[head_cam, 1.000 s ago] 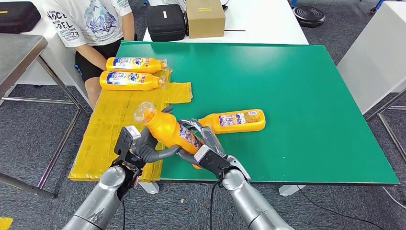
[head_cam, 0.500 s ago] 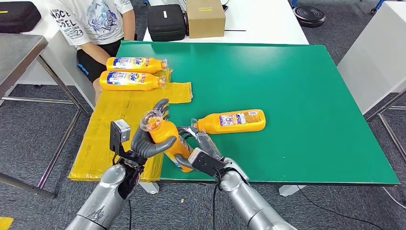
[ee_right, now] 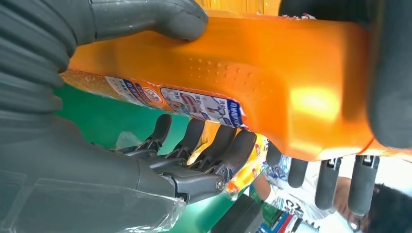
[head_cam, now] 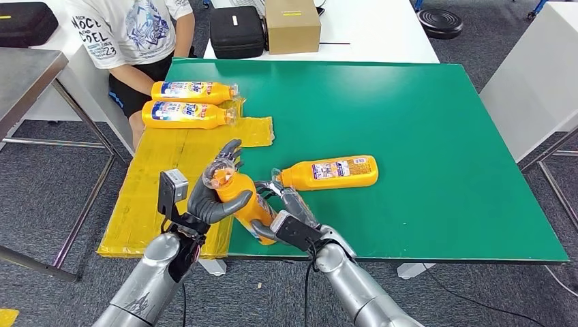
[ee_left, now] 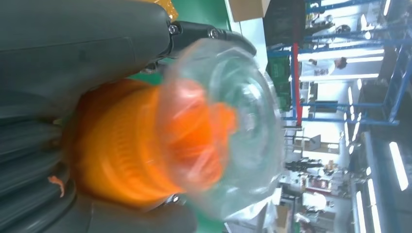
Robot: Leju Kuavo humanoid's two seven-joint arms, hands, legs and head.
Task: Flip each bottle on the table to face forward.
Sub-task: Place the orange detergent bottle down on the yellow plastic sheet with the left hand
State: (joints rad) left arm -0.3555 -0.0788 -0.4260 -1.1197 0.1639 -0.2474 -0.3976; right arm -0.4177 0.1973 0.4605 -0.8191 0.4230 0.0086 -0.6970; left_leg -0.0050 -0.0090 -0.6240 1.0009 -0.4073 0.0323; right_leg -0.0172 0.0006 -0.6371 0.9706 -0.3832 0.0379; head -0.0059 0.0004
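I hold an orange bottle (head_cam: 244, 203) with a clear cap (head_cam: 220, 170) tilted up off the front edge of the green table (head_cam: 409, 122). My left hand (head_cam: 208, 197) grips its neck just under the cap (ee_left: 228, 126). My right hand (head_cam: 283, 214) holds the lower body, with the thumb (ee_right: 145, 17) pressed on the bottle (ee_right: 243, 73) and the fingers (ee_right: 204, 145) stretched along its label side. A second orange bottle (head_cam: 332, 172) lies on its side just beyond my right hand. Two more bottles (head_cam: 194, 90) (head_cam: 187, 114) lie side by side on the yellow mat (head_cam: 157, 184).
A person in a white T-shirt (head_cam: 133, 34) sits at the far left corner, close to the two bottles. A black case (head_cam: 236, 30) and a cardboard box (head_cam: 292, 25) stand on the white table behind. A metal table (head_cam: 27, 75) stands at the left.
The held bottle has turned a little but is still slanted, its cap moving only slightly. My left hand turned with the neck, and my right hand stayed at the base.
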